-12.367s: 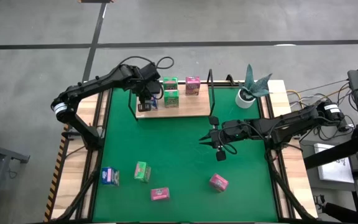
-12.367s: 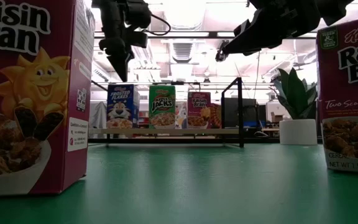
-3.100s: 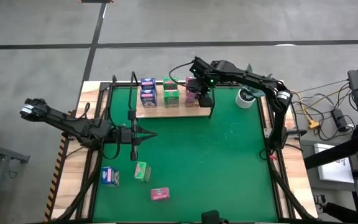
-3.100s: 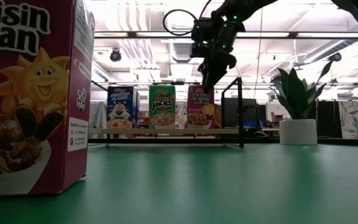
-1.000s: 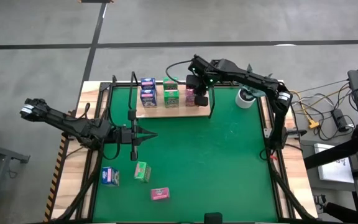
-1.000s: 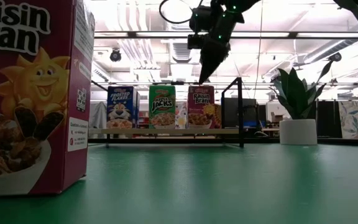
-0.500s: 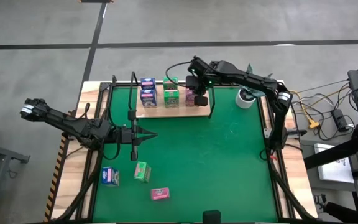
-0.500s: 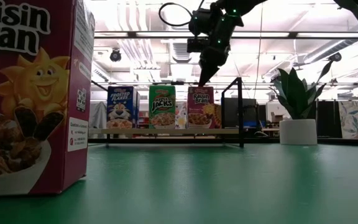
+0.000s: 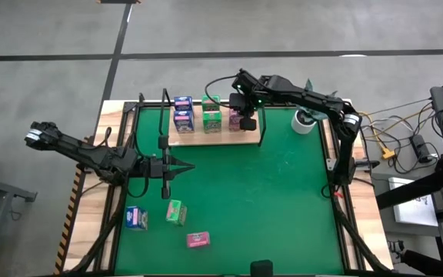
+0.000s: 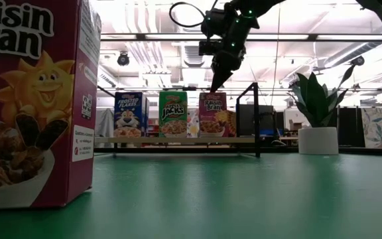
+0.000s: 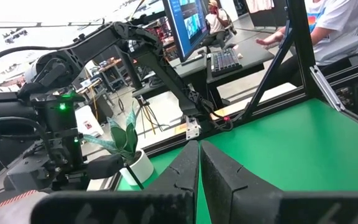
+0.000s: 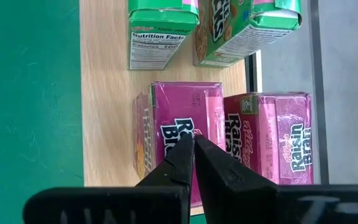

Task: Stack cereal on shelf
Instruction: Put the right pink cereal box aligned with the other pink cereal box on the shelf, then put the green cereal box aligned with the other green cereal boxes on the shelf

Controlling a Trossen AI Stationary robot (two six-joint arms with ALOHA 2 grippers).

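near edge of green mat [image 9: 283, 200]: pink box [image 9: 198, 240], green box [image 9: 176, 211] and blue box [image 9: 135, 218] lie loose, off the shelf. left gripper [image 9: 181, 166] hangs over the mat just beyond them, fingers pressed together, holding nothing. far side: shelf [image 9: 198, 137] carries two blue, two green and two pink boxes [image 12: 185, 134]. right gripper [image 9: 246, 118] sits just above the pink pair, fingers [image 12: 185, 158] together, empty. potted plant [image 9: 308, 108] beside the shelf.
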